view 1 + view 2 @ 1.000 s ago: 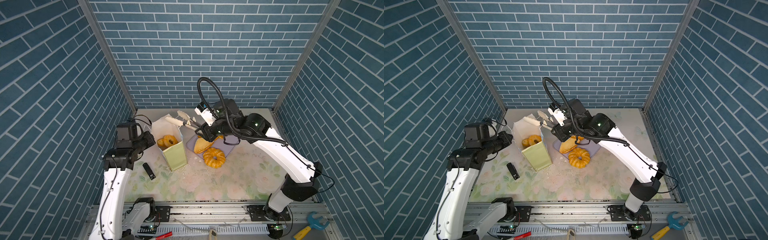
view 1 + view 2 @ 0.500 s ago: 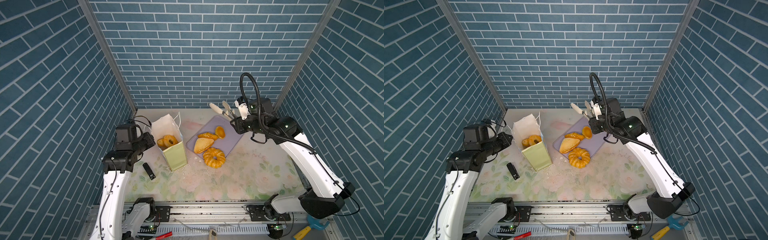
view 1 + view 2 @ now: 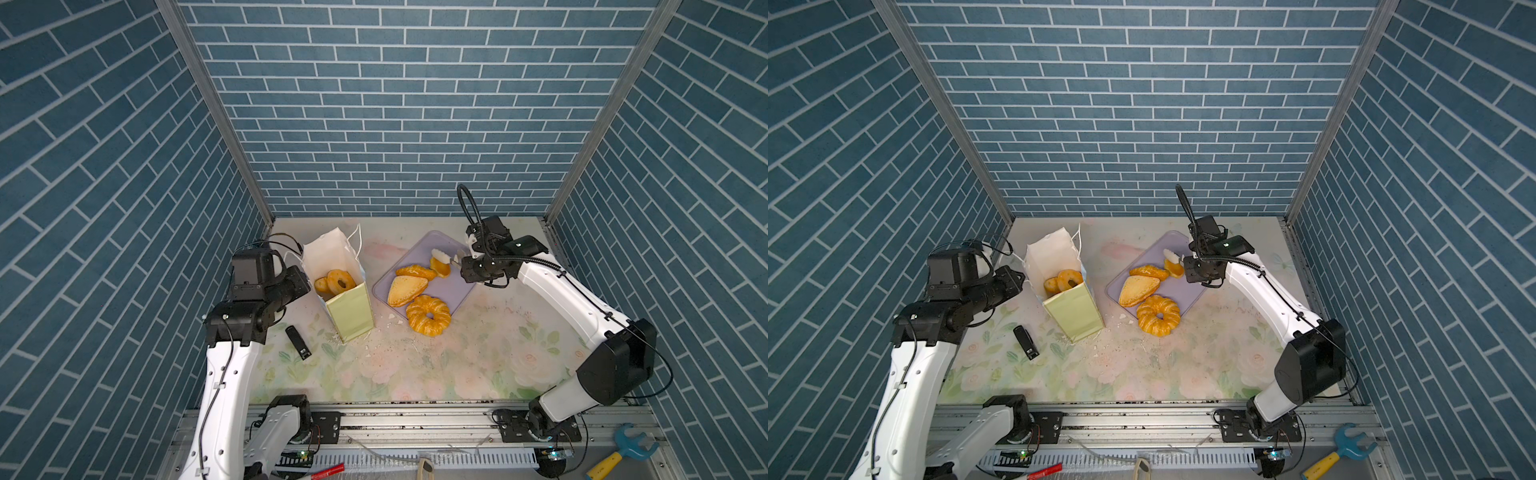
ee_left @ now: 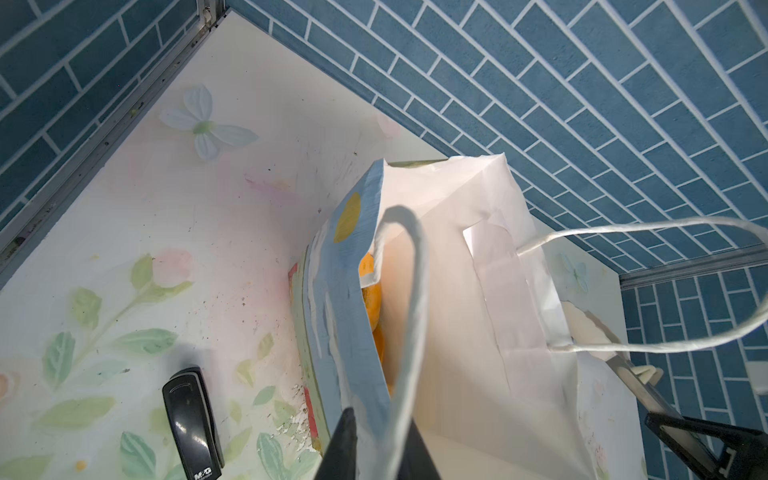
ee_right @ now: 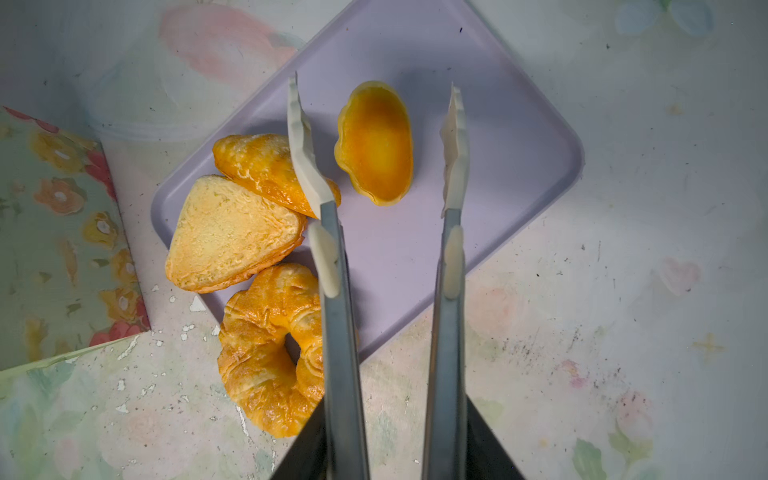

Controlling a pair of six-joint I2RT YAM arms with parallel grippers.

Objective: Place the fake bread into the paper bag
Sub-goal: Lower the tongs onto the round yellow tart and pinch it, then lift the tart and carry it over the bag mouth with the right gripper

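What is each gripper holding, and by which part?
Left gripper: the paper bag, by its cord handle. Right gripper: tongs, by their metal arms; the open tips straddle a small bun without gripping it.

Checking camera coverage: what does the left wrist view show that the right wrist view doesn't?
Only the left wrist: the bag's white inside with bread in it, its handles, a black stapler.
Only the right wrist: the tray, a bun, toast, a ring croissant.
Both: the right arm's tongs, the bag's outside and the floral table.
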